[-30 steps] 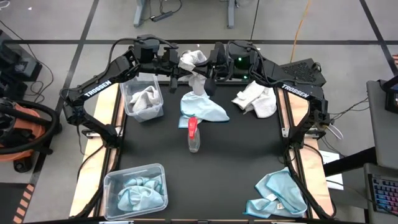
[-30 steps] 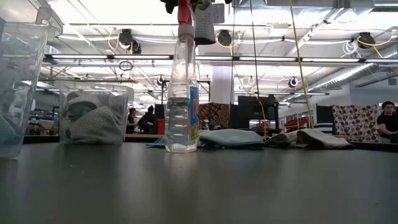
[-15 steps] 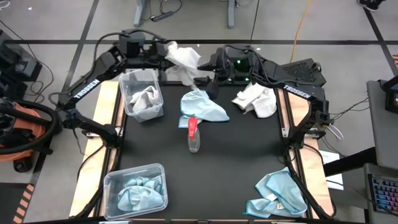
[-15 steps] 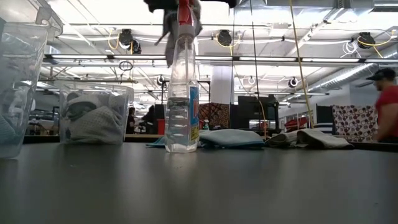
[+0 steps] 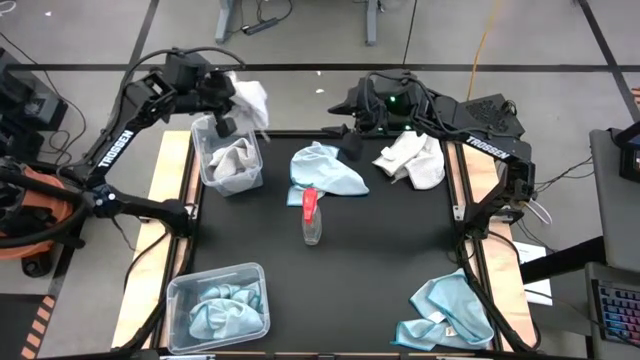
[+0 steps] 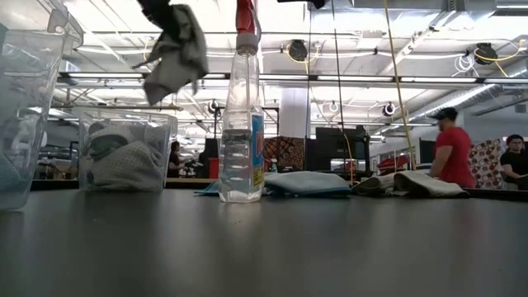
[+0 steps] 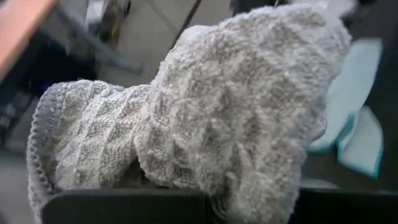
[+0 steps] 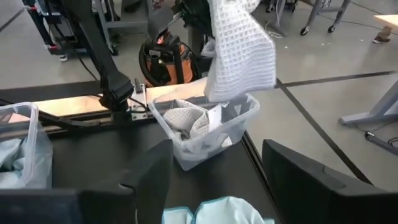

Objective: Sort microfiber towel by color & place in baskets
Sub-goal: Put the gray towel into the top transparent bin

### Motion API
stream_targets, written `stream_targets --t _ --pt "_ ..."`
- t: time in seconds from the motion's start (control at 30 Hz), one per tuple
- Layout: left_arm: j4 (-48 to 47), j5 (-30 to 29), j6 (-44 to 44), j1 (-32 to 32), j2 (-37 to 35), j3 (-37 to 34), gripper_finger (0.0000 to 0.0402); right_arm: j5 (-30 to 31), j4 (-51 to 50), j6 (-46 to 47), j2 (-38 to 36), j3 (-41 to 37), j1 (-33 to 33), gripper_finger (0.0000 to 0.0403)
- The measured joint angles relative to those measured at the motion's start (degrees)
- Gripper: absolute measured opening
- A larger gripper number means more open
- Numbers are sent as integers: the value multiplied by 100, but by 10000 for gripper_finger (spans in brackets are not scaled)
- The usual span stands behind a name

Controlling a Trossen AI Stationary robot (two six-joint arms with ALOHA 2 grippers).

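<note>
On the black table (image 5: 380, 230), a clear plastic bin (image 5: 229, 152) holds white cloths; above it, the left gripper (image 5: 225, 103) clamps a white waffle-weave microfiber towel (image 5: 250, 100). The right gripper (image 5: 348, 140), above the middle of the table's far edge, stands open and empty.

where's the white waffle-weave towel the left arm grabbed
In the high view the white waffle-weave towel hangs from the shut left gripper at the table's far left, over the clear plastic bin of white towels.

Waffle-weave cloth towel (image 7: 236, 112), clear glossy plastic baskets (image 5: 228, 160), matt black table (image 5: 380, 240).
</note>
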Motion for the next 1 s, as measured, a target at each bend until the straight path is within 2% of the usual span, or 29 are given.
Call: stream_targets --t 0.2,0.63,0.77,1.0 --pt "-620 -417 -157 344 -1 0 20 -28 -326 -14 -4 0 37 230" --pt "-1759 -515 -663 836 226 -20 20 -39 -1232 -42 -4 0 238 226" --pt "-1757 -517 -771 927 266 -383 20 -39 -1424 -42 -4 0 328 226" --pt "-1483 -513 -779 1057 268 -1538 30 -39 -1816 11 -4 0 529 226"
